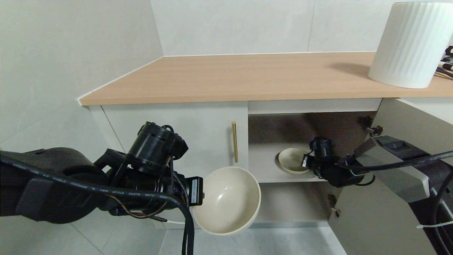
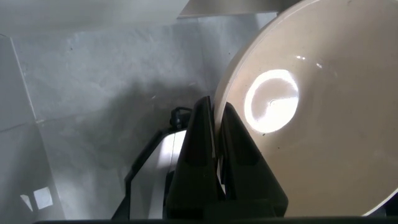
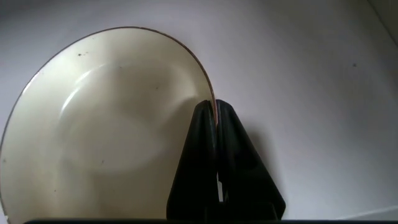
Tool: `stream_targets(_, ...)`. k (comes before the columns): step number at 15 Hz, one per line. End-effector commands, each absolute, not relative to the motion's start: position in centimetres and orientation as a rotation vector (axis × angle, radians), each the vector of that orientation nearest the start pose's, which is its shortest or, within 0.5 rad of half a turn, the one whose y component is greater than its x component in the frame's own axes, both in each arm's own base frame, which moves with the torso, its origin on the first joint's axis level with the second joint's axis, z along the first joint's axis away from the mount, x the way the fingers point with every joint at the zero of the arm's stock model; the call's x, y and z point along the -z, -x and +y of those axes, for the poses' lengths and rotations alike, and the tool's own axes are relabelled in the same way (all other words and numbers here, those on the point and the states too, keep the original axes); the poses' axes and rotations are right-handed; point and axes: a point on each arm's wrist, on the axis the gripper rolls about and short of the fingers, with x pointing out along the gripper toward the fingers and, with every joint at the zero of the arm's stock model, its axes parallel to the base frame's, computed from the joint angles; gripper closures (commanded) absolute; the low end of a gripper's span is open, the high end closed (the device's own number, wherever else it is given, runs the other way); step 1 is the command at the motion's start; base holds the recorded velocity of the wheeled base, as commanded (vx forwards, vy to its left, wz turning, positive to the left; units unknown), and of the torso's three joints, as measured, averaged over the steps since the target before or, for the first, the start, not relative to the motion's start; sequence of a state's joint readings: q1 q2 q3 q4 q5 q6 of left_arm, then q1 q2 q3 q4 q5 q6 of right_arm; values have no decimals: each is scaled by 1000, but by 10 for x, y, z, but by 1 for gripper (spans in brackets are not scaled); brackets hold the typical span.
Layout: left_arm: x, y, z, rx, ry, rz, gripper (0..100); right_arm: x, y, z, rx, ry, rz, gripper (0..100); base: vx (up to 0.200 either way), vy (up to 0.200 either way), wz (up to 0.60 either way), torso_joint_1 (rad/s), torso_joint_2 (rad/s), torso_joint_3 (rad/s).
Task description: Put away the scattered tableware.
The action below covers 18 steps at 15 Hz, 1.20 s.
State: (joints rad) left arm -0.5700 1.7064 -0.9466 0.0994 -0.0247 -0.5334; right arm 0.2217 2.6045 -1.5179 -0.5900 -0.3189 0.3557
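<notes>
1. Currently the right gripper is clamped on the rim of a cream plate. In the right wrist view its two dark fingers pinch the plate edge between them.
2. The plate sits right of centre in the head view, inside the cabinet and low over the upper shelf. I cannot tell whether it lies flat on the shelf or is slightly lifted.
3. The step in hand looks like setting this plate down. It would go best if the plate is lowered until its base rests fully on the shelf before the fingers part. The gripper should then back straight out through the opening, keeping off the open door at lower right.
4. The left gripper is closed on the rim of a cream bowl. The left wrist view shows its fingers straddling the bowl wall.
5. The bowl hangs at lower centre, tipped on its side with its hollow facing the camera. It is in front of the closed door and below the brass handle.
6. The bowl probably goes in next, so holding it well apart from the right arm avoids a knock while that arm comes out.
7. Above, the wooden countertop carries a white ribbed container at upper right.
</notes>
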Motion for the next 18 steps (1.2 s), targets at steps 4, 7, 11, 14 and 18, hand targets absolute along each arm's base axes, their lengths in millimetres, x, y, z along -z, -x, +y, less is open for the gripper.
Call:
stream_targets(4, -152, -241, -156, 314, 250, 964, 100, 16, -489, 103, 179, -218, 444, 100, 0, 0, 0, 0, 0, 0)
stream_targets(7, -152, -242, -156, 314, 250, 965, 100, 15, -489, 103, 180, -219, 441, 0, 0, 0, 0, 0, 0, 0)
stream_targets(11, -152, -242, -156, 313, 250, 962, 100, 7, -487, 103, 184, -223, 429, 0, 0, 0, 0, 0, 0, 0)
stream_targets(14, -150, -242, -160, 309, 236, 960, 100, -36, -457, 108, 132, -225, 433, 0, 0, 0, 0, 0, 0, 0)
stream_targets(18, -123, -246, -181, 247, 130, 1001, 100, -74, -410, 139, -14, -207, 483, 0, 0, 0, 0, 0, 0, 0)
